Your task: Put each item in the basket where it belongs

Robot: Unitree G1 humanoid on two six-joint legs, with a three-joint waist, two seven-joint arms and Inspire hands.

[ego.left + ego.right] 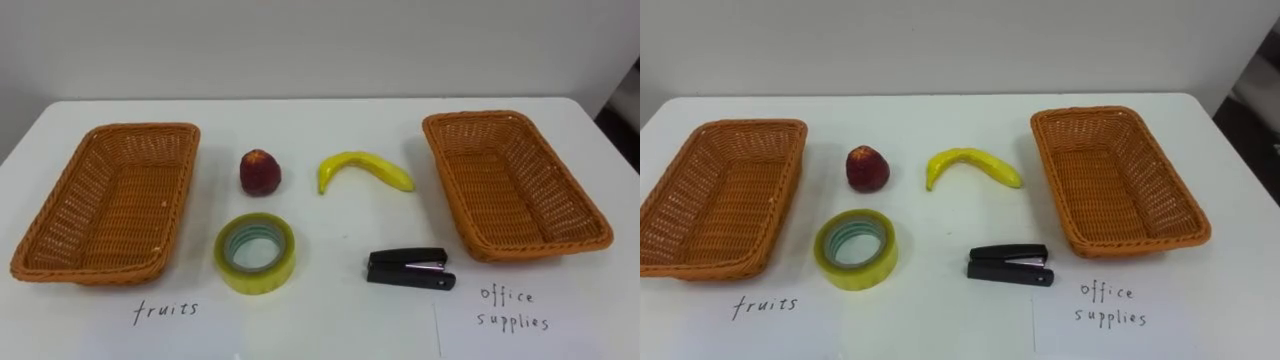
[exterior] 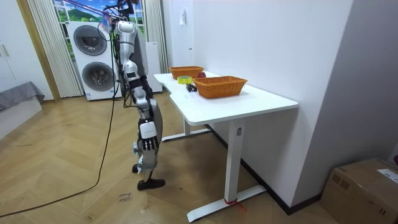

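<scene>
On the white table (image 1: pixel 330 330) a red apple (image 1: pixel 259 172) and a yellow banana (image 1: pixel 362 168) lie side by side in the middle. In front of them sit a roll of yellowish clear tape (image 1: pixel 255 282), flat on its side, and a black stapler (image 1: pixel 408 269). An empty wicker basket (image 1: pixel 140 130) at the left has "fruits" handwritten before it. A second empty wicker basket (image 1: pixel 475 117) at the right is labelled "office supplies". In the room view I stand upright at the table's long side, my right hand (image 2: pixel 142 98) hanging near my hip, away from the tabletop.
The table's far edge meets a pale wall. A handwritten label (image 1: pixel 166 311) and another (image 1: pixel 512 308) mark the front of the table. Behind me in the room view stand stacked washing machines (image 2: pixel 93 59); a cardboard box (image 2: pixel 364 190) sits on the floor.
</scene>
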